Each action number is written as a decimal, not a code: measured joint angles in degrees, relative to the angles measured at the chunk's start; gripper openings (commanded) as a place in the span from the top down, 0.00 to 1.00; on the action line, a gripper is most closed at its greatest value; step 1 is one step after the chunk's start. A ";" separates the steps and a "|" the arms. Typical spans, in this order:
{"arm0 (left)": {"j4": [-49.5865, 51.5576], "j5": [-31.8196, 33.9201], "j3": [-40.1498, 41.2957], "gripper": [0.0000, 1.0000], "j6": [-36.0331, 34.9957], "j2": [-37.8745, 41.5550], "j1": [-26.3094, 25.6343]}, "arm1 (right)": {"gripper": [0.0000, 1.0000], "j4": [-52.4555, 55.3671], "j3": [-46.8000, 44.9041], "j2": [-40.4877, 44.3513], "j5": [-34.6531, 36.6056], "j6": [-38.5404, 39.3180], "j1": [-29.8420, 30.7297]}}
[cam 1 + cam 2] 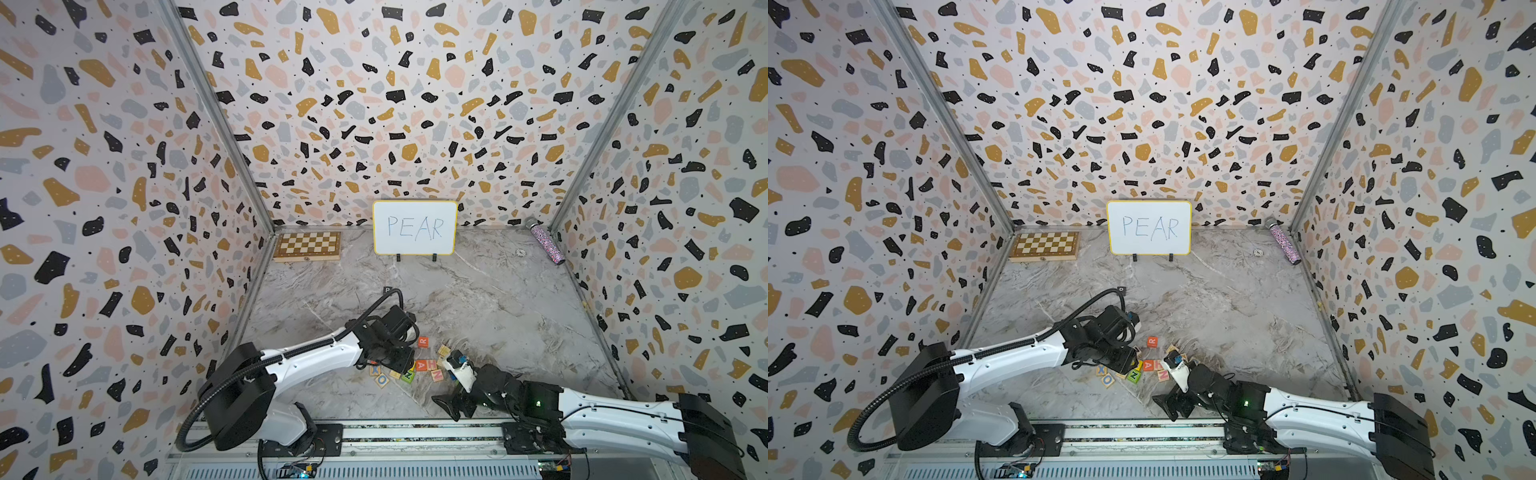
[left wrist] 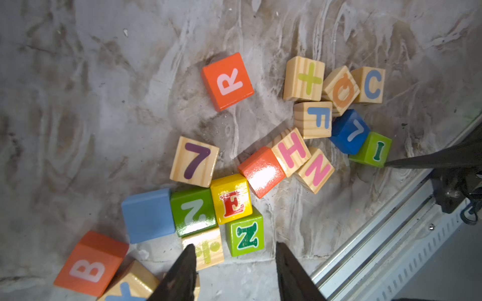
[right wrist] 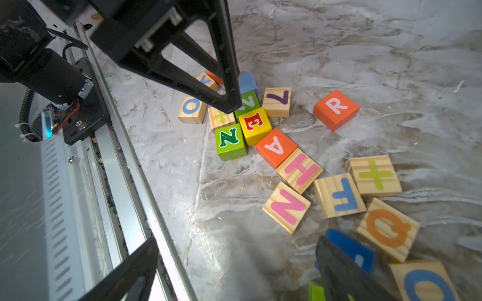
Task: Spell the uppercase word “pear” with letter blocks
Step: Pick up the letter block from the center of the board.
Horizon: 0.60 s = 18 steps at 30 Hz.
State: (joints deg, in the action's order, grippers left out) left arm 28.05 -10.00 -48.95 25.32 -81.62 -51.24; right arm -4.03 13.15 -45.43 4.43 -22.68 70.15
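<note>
Cubes [image 3: 276, 147], glossy-painted or bare-grained wood, on veined marble tabletop [image 3: 365, 52]

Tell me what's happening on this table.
A two-armed robot is spelling PEAR, the word written on the whiteboard, with letter blocks. The black P block sits alone farther back on the table. The left hand hovers open and empty low over the pile, close to the yellow E block. The orange A block is in the pile; the orange R block lies just apart from it. The right hand sits wide open and empty at the pile's edge.
</note>
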 measured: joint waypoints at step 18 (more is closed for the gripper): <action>0.83 2.97 -4.57 0.60 -0.20 -8.87 -1.18 | 0.06 -0.20 -0.02 1.95 2.93 -0.22 0.11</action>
State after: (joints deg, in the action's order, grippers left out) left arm 28.88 -7.03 -53.52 25.12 -90.50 -52.42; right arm -4.23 13.13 -43.48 7.35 -22.90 70.26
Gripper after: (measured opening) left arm 0.402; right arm 0.939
